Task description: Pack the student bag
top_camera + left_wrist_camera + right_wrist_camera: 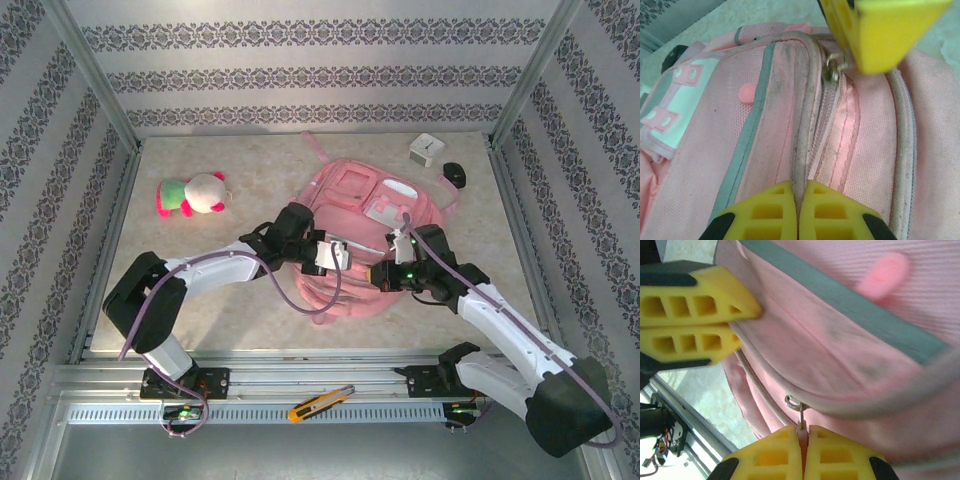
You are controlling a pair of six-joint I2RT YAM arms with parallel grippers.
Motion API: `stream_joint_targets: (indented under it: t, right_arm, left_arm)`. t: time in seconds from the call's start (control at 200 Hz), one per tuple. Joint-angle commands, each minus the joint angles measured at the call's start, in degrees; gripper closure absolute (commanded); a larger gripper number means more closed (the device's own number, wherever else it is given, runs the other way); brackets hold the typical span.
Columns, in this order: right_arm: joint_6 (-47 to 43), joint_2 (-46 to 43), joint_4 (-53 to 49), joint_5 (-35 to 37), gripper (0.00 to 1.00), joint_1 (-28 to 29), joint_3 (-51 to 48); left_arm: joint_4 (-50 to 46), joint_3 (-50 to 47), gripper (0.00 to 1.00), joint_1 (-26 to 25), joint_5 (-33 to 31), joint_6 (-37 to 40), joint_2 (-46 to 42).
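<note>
The student bag (360,215), a large pink backpack, lies flat in the middle of the table. Both grippers meet at its near end. My left gripper (799,186) is shut on the grey piping (802,125) that runs beside the zip. My right gripper (802,433) is shut on the pink zip pull tab (801,428), whose metal ring (795,402) hangs just beyond the fingertips. From above, the left gripper (340,257) and the right gripper (383,272) sit close together over the bag. The zip ring (832,67) also appears in the left wrist view, under a yellow right finger (890,35).
A pink-and-green plush toy (192,195) lies at the left of the table. A white box (427,150) and a small black object (454,174) sit at the back right. A yellow utility knife (320,402) rests on the front rail. Patterned walls enclose the table.
</note>
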Motion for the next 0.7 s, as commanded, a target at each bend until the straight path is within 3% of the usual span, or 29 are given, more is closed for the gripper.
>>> stream_joint_targets:
  t: [0.0,0.2,0.33,0.41,0.695]
  right_arm:
    - [-4.3,-1.1,-6.4,2.1,1.00,-3.6,0.3]
    - [-2.0,-0.5,-1.9,-0.6,1.00,-2.6,0.0]
    - [-1.2,-0.3,-0.3,-0.7,1.00,-2.1,-0.2]
    - [-1.0,-0.3,0.0,-0.7,1.00,-2.0,-0.2]
    - [-0.4,-0.2,0.6,-0.9,1.00,-1.8,0.2]
  left_arm:
    - [-8.1,-2.5,1.00,5.4,-3.6,2.2,-3.4]
    - [-8.2,-3.3,0.99,6.2,-2.1,1.2,-4.9]
    - [-2.4,-4.6,0.57,4.7,1.5,-4.2,-6.2]
    - [1.2,-4.8,0.44,1.7,1.2,-6.7,-6.4]
    - [13.8,-2.9,0.38,-5.2,-3.1,-11.3,-2.2]
